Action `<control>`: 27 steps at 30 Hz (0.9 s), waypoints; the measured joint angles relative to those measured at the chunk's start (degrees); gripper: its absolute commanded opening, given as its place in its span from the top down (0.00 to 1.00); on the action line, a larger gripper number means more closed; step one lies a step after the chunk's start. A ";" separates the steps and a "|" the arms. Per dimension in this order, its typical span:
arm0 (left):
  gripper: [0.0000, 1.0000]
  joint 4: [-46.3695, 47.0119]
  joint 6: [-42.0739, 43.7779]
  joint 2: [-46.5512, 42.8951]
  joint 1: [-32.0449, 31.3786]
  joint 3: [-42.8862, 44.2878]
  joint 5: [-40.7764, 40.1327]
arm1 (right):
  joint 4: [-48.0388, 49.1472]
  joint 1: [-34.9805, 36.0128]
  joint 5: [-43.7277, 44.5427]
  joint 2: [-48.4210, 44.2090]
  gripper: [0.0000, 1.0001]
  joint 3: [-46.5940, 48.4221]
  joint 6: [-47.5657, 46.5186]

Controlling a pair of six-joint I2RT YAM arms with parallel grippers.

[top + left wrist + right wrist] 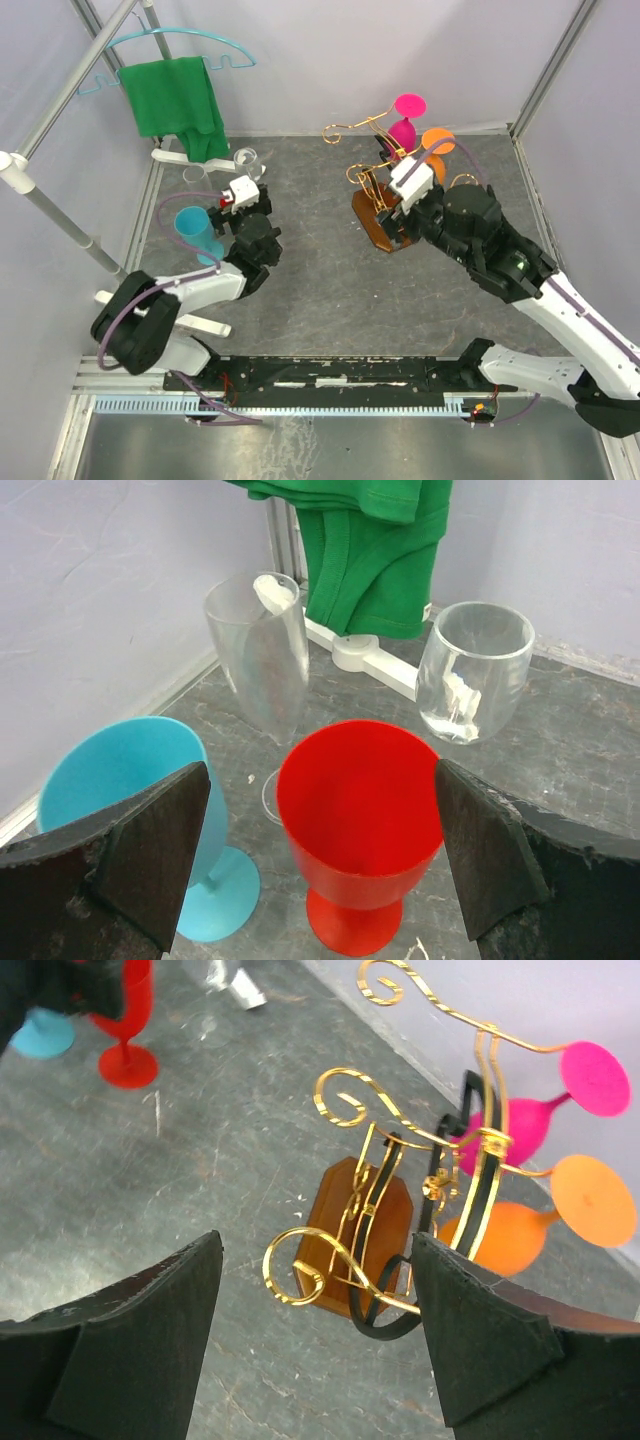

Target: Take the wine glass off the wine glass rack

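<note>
The wine glass rack (378,205) has gold wire arms, a dark centre piece and a brown wooden base (358,1222). A pink wine glass (520,1120) and an orange wine glass (512,1236) hang upside down on its far arms; both also show in the top view, pink (404,128) and orange (437,150). My right gripper (318,1260) is open, with a near gold scroll (300,1270) between its fingers, untouched. My left gripper (315,815) is open around a red wine glass (360,820) standing on the table.
A turquoise wine glass (135,800) stands left of the red one. A tall clear glass (262,650) and a stemless clear glass (475,670) stand behind. A green cloth (180,105) hangs on a turquoise hanger (180,45) at the back left. Walls enclose the table.
</note>
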 measured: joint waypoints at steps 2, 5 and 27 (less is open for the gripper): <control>0.01 -5.77 -2.99 -3.58 -0.28 0.00 -0.04 | -0.11 -3.17 -0.17 1.07 0.25 1.88 2.84; 0.01 -16.74 -9.40 -10.69 -0.98 0.50 0.46 | -0.92 -10.78 -1.07 4.55 0.37 7.19 9.09; 0.00 -62.12 -35.30 -30.62 -1.88 16.26 27.26 | -5.79 -43.82 -16.17 32.70 0.43 31.19 40.11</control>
